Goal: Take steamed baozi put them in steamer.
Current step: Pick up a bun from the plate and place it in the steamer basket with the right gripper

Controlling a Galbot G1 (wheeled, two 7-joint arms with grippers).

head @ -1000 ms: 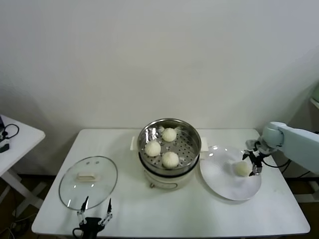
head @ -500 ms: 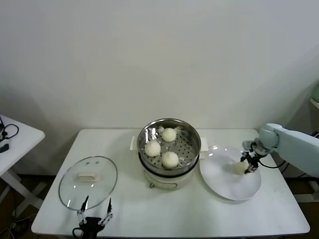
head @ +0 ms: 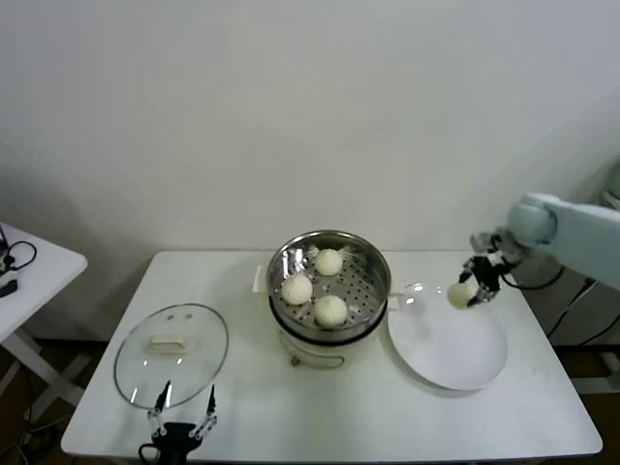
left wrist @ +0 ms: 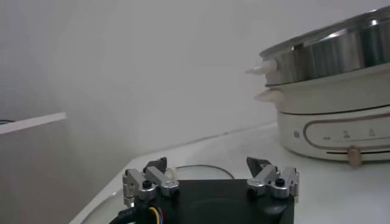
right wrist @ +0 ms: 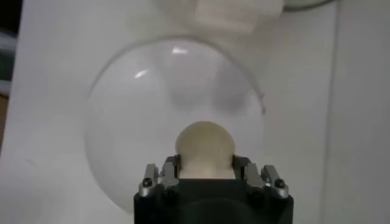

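The steel steamer point(head: 329, 254) sits on its cream pot base at the table's middle and holds three cream-white baozi point(head: 330, 309). My right gripper point(head: 475, 281) hangs above the white plate point(head: 448, 349), to the right of the steamer, shut on another baozi point(head: 461, 292). In the right wrist view that baozi point(right wrist: 205, 145) is pinched between the fingers point(right wrist: 166, 167), lifted off the plate point(right wrist: 122, 122). My left gripper point(head: 182, 415) rests open at the table's front left edge, near the glass lid; the left wrist view shows its gripper point(left wrist: 210, 176) holding nothing, with the steamer point(left wrist: 329, 52) to one side.
A round glass lid point(head: 171, 352) lies flat on the table at the left. A second white table point(head: 29, 271) stands at the far left. A wall rises behind the table.
My right gripper shut on the baozi on the plate, then lifted it up and a little toward the steamer. The left arm has not moved.
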